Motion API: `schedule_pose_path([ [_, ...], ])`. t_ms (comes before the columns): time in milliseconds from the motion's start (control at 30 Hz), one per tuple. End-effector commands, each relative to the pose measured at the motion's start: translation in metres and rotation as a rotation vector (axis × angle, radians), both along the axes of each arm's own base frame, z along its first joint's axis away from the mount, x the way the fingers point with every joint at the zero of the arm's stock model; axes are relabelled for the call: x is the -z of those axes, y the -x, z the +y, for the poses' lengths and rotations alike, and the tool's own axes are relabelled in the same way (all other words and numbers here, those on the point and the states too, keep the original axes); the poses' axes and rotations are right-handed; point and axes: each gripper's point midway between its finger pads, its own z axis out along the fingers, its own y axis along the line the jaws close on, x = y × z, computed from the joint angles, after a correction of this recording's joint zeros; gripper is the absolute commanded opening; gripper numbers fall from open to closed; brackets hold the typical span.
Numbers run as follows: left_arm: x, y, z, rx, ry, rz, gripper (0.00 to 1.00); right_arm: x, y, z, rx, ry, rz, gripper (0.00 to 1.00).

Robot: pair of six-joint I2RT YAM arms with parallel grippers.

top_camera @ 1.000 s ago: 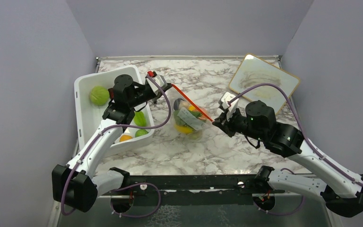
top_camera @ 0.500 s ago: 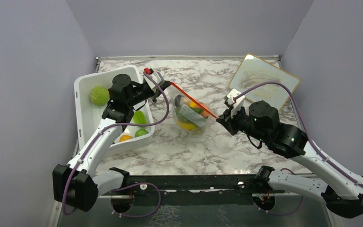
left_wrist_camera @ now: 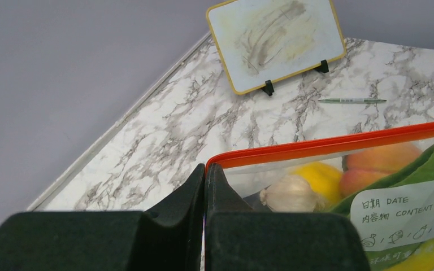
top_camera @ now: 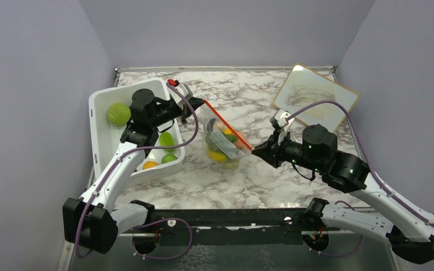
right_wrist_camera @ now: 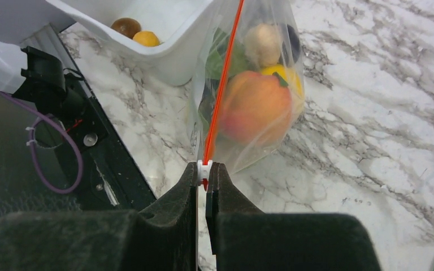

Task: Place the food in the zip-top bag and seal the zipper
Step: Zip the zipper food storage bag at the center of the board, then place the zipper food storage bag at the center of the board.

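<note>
The clear zip-top bag (top_camera: 224, 144) hangs between my two grippers, its red-orange zipper (top_camera: 229, 125) stretched taut. Food shows inside it: an orange peach (right_wrist_camera: 257, 110), a beige garlic (left_wrist_camera: 288, 192), yellow (left_wrist_camera: 322, 176) and green pieces. My left gripper (top_camera: 195, 105) is shut on the bag's far-left corner at the zipper's end (left_wrist_camera: 204, 169). My right gripper (top_camera: 255, 151) is shut on the zipper's white slider (right_wrist_camera: 204, 168) at the near-right end. More food lies in the white tub: a green ball (top_camera: 117, 113), green pieces (top_camera: 166, 139), an orange one (top_camera: 150, 165).
The white tub (top_camera: 99, 141) stands to the left of the bag, its corner close to it (right_wrist_camera: 164, 51). A framed whiteboard (top_camera: 315, 96) leans at the back right with a pen (left_wrist_camera: 350, 100) in front of it. The black base rail (top_camera: 231, 217) runs along the near edge.
My right gripper went back and right with the zipper's end, then came forward and left. My left gripper stayed nearly in place. The bag swung along between them.
</note>
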Motion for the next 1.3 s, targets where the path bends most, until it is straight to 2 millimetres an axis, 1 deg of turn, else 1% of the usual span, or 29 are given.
schedule_pose_path([
  [0, -0.005, -0.024, 0.02, -0.15, 0.021, 0.015, 0.0, 0.028, 0.004, 0.009, 0.023, -0.007, 0.142, 0.01],
  [67, 0.002, -0.028, 0.018, -0.148, 0.008, 0.045, 0.0, 0.051, -0.008, 0.007, 0.094, 0.046, 0.17, 0.01],
  [133, 0.006, -0.034, 0.017, -0.145, -0.001, 0.07, 0.0, 0.071, -0.025, -0.002, 0.21, 0.102, 0.186, 0.01],
  [167, 0.009, -0.037, 0.016, -0.147, -0.006, 0.084, 0.0, 0.078, -0.031, -0.005, 0.253, 0.125, 0.188, 0.01],
  [233, 0.013, -0.045, 0.015, -0.153, -0.017, 0.1, 0.0, 0.086, -0.042, -0.009, 0.313, 0.152, 0.184, 0.01],
  [267, 0.015, -0.049, 0.014, -0.153, -0.022, 0.102, 0.0, 0.089, -0.046, -0.009, 0.333, 0.157, 0.174, 0.01],
  [300, 0.015, -0.054, 0.012, -0.151, -0.023, 0.093, 0.03, 0.091, -0.052, -0.01, 0.354, 0.158, 0.154, 0.01],
  [367, 0.011, -0.064, 0.009, -0.146, 0.0, 0.057, 0.12, 0.099, -0.067, -0.017, 0.432, 0.168, 0.107, 0.01],
  [433, 0.001, -0.071, 0.004, -0.137, 0.04, 0.033, 0.18, 0.104, -0.08, -0.025, 0.516, 0.191, 0.085, 0.01],
  [567, -0.02, -0.085, -0.004, -0.129, 0.1, 0.051, 0.31, 0.105, -0.1, -0.039, 0.638, 0.219, 0.069, 0.01],
  [700, -0.032, -0.088, -0.009, -0.121, 0.125, 0.046, 0.37, 0.106, -0.119, -0.055, 0.713, 0.214, 0.08, 0.01],
  [767, -0.031, -0.086, -0.01, -0.121, 0.129, 0.05, 0.4, 0.111, -0.13, -0.065, 0.757, 0.233, 0.096, 0.01],
  [800, -0.03, -0.083, -0.01, -0.12, 0.129, 0.053, 0.42, 0.113, -0.136, -0.071, 0.783, 0.248, 0.1, 0.03],
  [833, -0.028, -0.08, -0.01, -0.119, 0.128, 0.056, 0.44, 0.113, -0.141, -0.077, 0.817, 0.263, 0.097, 0.11],
  [900, -0.024, -0.074, -0.01, -0.124, 0.13, 0.069, 0.47, 0.111, -0.148, -0.087, 0.89, 0.298, 0.094, 0.31],
  [933, -0.021, -0.072, -0.008, -0.131, 0.132, 0.076, 0.49, 0.113, -0.149, -0.091, 0.913, 0.325, 0.098, 0.38],
  [1033, -0.015, -0.066, -0.003, -0.166, 0.148, 0.113, 0.5, 0.111, -0.152, -0.094, 0.935, 0.341, 0.099, 0.52],
  [1067, -0.012, -0.065, 0.0, -0.186, 0.153, 0.131, 0.5, 0.111, -0.152, -0.094, 0.937, 0.337, 0.102, 0.55],
  [1133, -0.009, -0.061, 0.005, -0.215, 0.155, 0.155, 0.54, 0.107, -0.151, -0.092, 0.933, 0.317, 0.106, 0.6],
  [1167, -0.007, -0.06, 0.009, -0.235, 0.152, 0.167, 0.57, 0.105, -0.15, -0.091, 0.93, 0.302, 0.11, 0.65],
  [1200, -0.007, -0.058, 0.012, -0.252, 0.151, 0.179, 0.63, 0.101, -0.15, -0.09, 0.926, 0.284, 0.111, 0.71],
  [1233, -0.006, -0.055, 0.014, -0.261, 0.148, 0.192, 0.84, 0.098, -0.149, -0.088, 0.921, 0.266, 0.114, 0.78],
  [1267, -0.006, -0.052, 0.016, -0.27, 0.146, 0.204, 0.97, 0.093, -0.148, -0.085, 0.908, 0.242, 0.117, 0.83],
])
